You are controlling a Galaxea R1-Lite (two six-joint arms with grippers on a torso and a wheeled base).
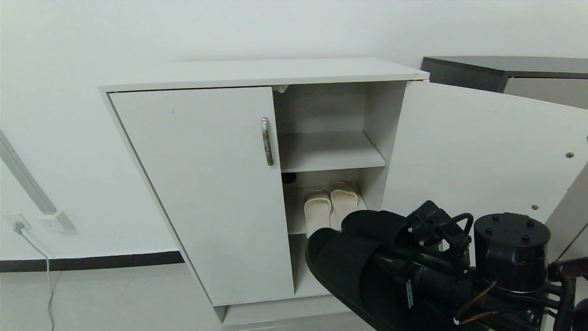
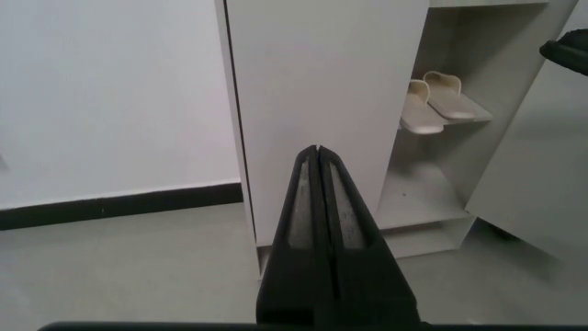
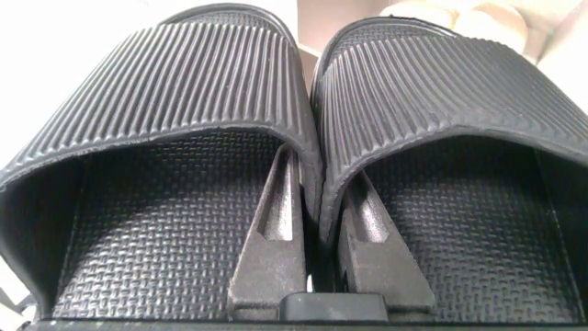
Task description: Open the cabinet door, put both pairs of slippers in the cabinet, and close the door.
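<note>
Right gripper (image 3: pixel 319 175) is clamped on the black slippers (image 1: pixel 349 257); you want them level, toe-first onto the bottom shelf (image 2: pixel 413 198).

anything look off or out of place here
Nothing stands out: the white slippers sit side by side on a cabinet shelf, the right door is open, and the right gripper holds the black slippers together out front.

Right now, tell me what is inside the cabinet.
A white pair of slippers sits on the lower shelf. The closed left door hides that half, and the black slippers cover part of the bottom.
</note>
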